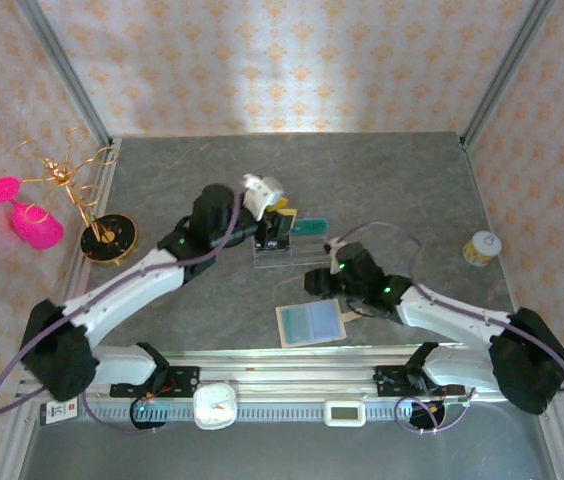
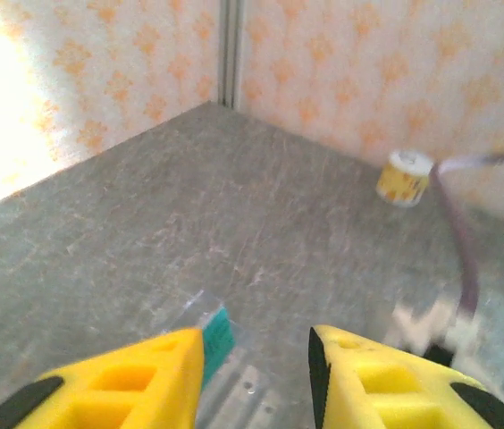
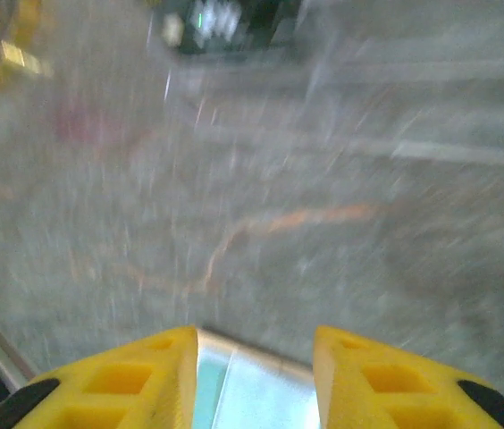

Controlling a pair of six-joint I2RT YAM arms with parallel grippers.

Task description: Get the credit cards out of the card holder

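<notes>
The card holder (image 1: 310, 323) lies opened flat on the table (image 1: 392, 180) near the front edge, a little right of centre, its pale bluish inside facing up. I cannot tell whether a card sits in its slots. A teal card (image 1: 312, 226) lies farther back, at the right end of a clear tray (image 1: 270, 250). Cards like this look light, thin, stiff and slick, so a pinch on the flat face would probably slide. The better hold is likely across a free short edge, drawn straight out along the slot while the soft, light holder is pinned down so it does not drag along. The left arm reaches from the near left toward the centre. The left gripper (image 2: 256, 344) hangs over the tray, its fingers partly spread and holding nothing, with the teal card just beside its left finger. The right arm bends in from the near right, its wrist low. The right gripper (image 3: 256, 344) hovers over a pale blue surface, probably the holder, in a blurred view. Its fingers are likewise parted with nothing between them.
</notes>
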